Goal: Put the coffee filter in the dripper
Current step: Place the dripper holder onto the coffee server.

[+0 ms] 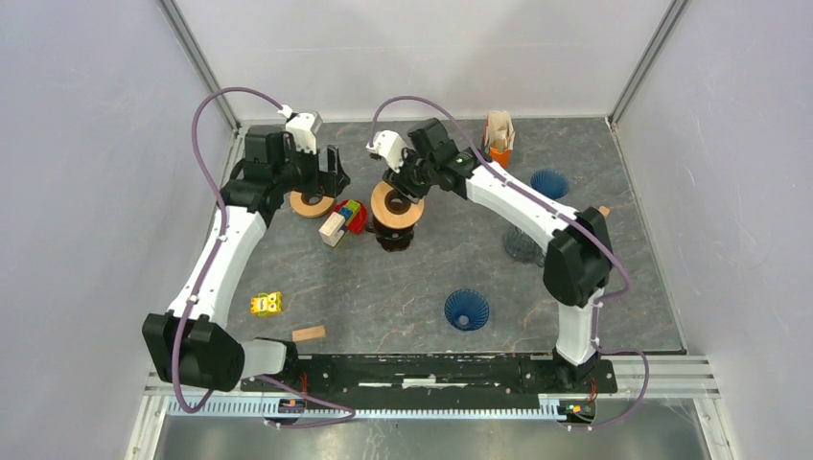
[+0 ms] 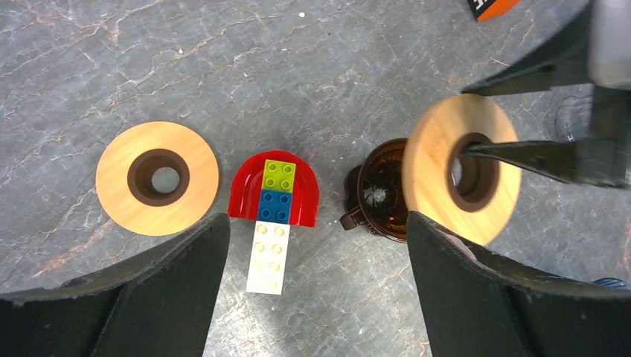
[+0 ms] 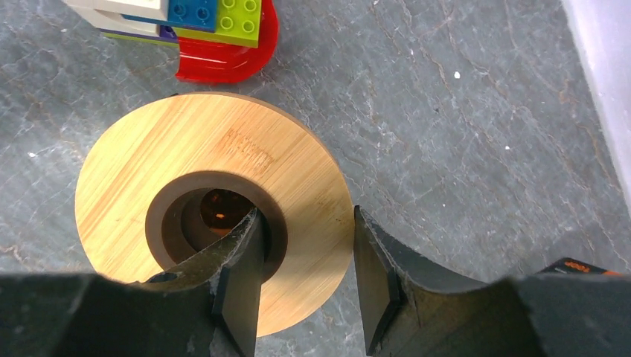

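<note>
Both jaws of your right gripper (image 3: 305, 223) pinch the wooden collar (image 3: 171, 149) over the dripper (image 2: 379, 197); the coffee filters (image 1: 499, 126) stand behind-right, far from your gaping left gripper (image 2: 316, 219).

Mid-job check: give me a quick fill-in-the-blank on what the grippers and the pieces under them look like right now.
1. The right gripper pinches a wooden ring, one finger inside its ____.
2. The left gripper has its jaws ____.
3. The toy bricks lie on a ____ half-round piece.
Missing words: hole; open; red.
</note>
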`<state>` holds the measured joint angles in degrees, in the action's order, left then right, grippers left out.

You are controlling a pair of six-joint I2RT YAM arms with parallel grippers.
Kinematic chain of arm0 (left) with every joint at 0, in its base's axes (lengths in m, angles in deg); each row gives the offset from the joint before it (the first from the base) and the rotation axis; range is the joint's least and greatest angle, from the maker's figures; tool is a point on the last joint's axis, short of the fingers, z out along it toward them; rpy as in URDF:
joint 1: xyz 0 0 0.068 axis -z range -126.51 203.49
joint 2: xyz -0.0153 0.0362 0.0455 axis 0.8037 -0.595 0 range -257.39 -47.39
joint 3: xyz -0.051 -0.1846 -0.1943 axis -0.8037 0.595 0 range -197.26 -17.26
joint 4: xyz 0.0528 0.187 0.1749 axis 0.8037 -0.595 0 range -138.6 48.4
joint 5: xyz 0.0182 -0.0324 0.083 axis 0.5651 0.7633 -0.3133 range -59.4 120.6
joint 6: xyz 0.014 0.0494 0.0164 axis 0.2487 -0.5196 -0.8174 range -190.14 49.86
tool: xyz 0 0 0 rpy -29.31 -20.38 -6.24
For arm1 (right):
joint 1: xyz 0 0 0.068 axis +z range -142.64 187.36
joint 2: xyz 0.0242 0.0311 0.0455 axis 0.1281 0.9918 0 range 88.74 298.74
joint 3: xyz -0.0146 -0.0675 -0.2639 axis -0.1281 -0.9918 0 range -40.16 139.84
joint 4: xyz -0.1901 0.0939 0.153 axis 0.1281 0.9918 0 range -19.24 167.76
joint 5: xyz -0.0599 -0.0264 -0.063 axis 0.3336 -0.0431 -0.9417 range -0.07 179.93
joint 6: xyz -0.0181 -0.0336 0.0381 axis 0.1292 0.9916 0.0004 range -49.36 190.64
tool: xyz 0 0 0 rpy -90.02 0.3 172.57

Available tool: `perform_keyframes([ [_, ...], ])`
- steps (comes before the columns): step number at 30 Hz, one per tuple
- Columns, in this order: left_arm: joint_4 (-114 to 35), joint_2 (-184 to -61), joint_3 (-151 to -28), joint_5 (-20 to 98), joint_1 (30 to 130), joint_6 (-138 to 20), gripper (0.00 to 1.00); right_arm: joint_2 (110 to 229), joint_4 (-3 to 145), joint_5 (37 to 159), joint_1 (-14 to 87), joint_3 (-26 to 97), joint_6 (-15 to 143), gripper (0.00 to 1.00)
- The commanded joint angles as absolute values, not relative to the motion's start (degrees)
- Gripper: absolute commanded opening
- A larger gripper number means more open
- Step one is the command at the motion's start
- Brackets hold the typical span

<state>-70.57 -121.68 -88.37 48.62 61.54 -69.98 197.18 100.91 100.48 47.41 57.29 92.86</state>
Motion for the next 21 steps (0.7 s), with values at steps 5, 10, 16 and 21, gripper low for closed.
perform_keyframes([
  [5,-65.8,-117.4,-84.9,47.9,61.2,-67.4,0.95,205.4,106.2,101.4,48.4,66.8,91.5,0.32],
  [10,-65.3,-116.6,-84.1,48.4,61.2,-67.3,0.96,207.8,107.0,101.4,48.8,68.6,91.2,0.34],
  [16,-64.2,-115.7,-82.6,47.7,61.2,-67.9,0.98,209.4,107.0,100.9,49.0,69.2,91.1,0.40],
  [21,-64.1,-115.2,-81.9,47.1,61.2,-68.3,0.99,210.4,107.0,100.4,49.2,69.9,91.0,0.46],
])
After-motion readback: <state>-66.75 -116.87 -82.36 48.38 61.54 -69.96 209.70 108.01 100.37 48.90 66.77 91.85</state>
